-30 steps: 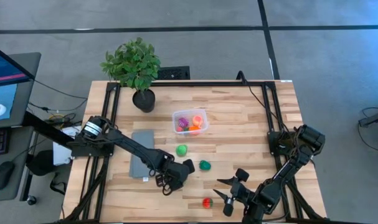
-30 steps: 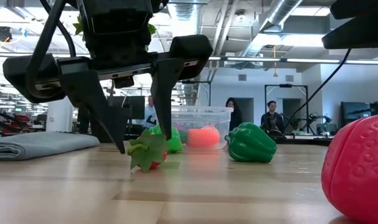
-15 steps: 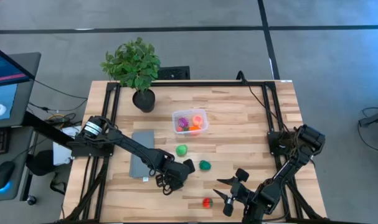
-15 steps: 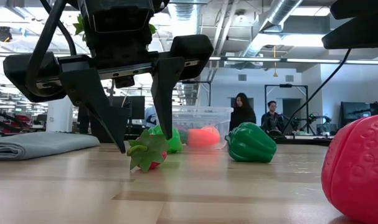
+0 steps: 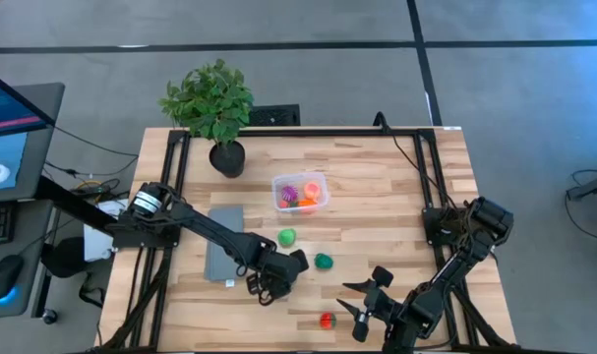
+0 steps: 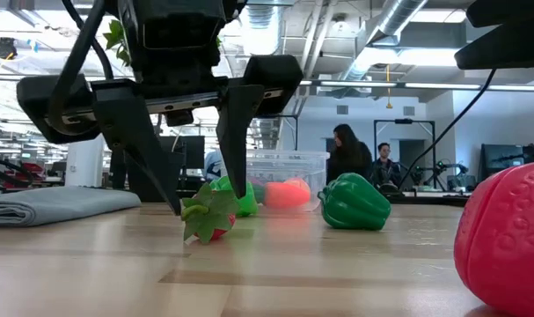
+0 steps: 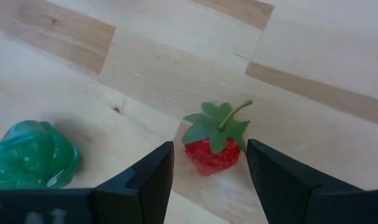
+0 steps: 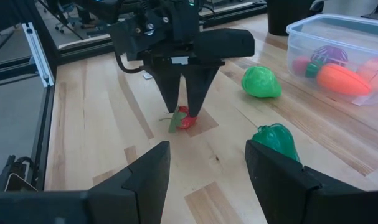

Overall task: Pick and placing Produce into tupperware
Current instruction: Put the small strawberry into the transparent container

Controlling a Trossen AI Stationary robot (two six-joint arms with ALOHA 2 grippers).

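My left gripper stands open over a small red strawberry with green leaves, which lies on the table. One finger is on each side of the fruit and close to it, with no touch that I can see. My right gripper waits open near the table's near edge, beside a second red strawberry. A dark green pepper and a light green fruit lie on the wood. The clear tub holds purple, orange and pink pieces.
A folded grey cloth lies left of my left gripper. A potted plant stands at the far left corner. Black frame rails run along the table's sides. People stand in the room beyond the table.
My left gripper has shifted slightly over the small strawberry and stays open. The strawberry lies where it was. A person in the room behind has walked a little.
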